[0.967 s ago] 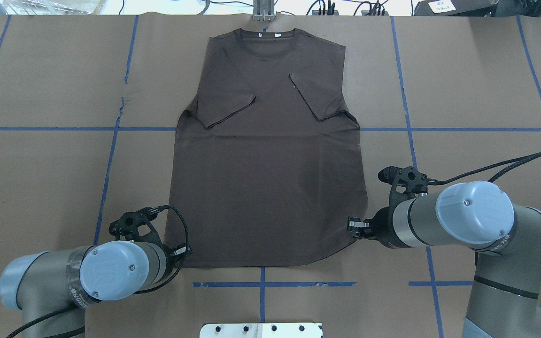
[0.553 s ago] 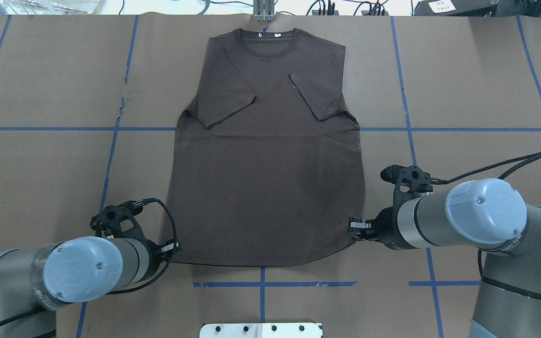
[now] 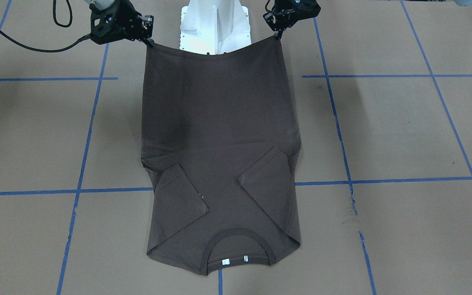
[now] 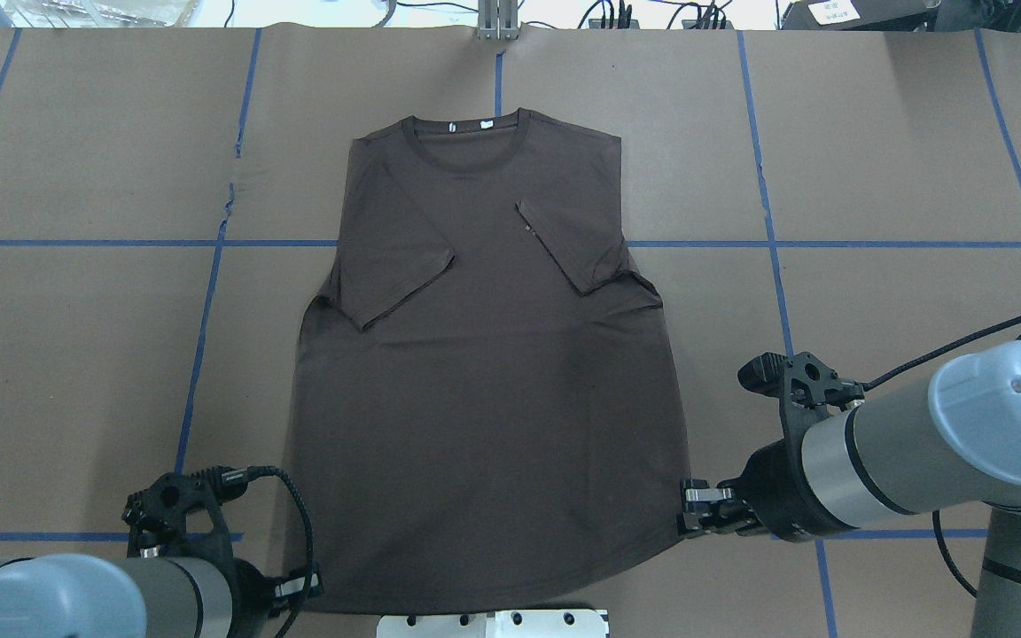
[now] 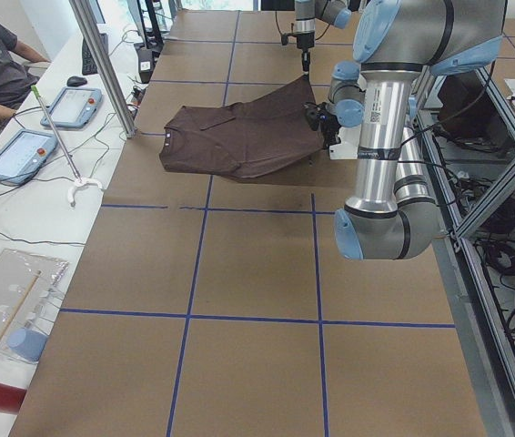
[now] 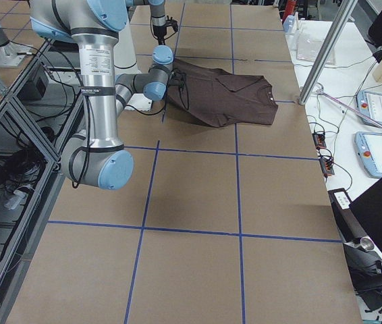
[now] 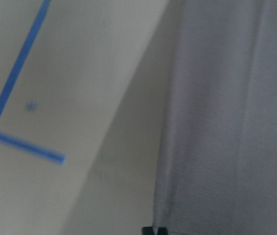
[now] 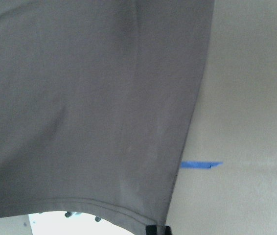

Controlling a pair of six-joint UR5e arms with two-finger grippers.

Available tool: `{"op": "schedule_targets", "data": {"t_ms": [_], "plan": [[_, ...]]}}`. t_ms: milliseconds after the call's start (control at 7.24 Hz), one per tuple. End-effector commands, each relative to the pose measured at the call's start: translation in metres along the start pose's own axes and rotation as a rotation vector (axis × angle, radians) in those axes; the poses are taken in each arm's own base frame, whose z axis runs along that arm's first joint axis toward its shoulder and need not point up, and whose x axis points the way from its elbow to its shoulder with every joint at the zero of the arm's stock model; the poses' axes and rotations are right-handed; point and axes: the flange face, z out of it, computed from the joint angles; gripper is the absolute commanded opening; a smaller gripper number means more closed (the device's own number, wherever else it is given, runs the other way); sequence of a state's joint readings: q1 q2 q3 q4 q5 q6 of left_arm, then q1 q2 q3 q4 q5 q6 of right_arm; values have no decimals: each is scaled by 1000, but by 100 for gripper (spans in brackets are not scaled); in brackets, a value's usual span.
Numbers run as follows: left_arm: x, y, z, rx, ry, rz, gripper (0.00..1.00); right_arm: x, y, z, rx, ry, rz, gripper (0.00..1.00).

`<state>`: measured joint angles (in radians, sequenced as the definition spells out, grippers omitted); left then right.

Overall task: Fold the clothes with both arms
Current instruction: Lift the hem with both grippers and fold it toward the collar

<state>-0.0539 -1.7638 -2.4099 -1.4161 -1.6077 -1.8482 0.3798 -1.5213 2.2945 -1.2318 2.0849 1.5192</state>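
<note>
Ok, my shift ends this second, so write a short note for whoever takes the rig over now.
Left gripper: shut on the shirt, one end of its hem.
Right gripper: shut on the hem's other end.
Shirt: hem raised and stretched between the grippers, near the robot; collar end flat on the table.
Done: both sleeves folded in over the chest.
Left: probably carry the hem over to the collar, then release.
</note>
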Motion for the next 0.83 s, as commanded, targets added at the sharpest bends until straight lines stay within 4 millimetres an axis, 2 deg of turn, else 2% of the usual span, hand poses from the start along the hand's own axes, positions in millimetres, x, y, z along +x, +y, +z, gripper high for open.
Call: {"op": "schedule_targets", "data": {"t_ms": [0,138,276,414,553,691], "plan": [[-6,6,-26,-28,9,11,0,1,6,-9,-51,-11,-10,0],[-4,-13,-31,-18,14,-9,0,4,-18,-8,-5,-5,-27,0],[-1,-45,-42,13,29,-2,0,3,-54,-20,62,-10,-135,0],[3,-75,-55,60,49,21,0,12,-83,-25,109,13,-179,0],[16,-107,-59,121,62,44,0,-2,-123,-30,175,12,-229,0],[34,-149,-63,197,67,52,0,-17,-168,-30,228,24,-249,0]]}}
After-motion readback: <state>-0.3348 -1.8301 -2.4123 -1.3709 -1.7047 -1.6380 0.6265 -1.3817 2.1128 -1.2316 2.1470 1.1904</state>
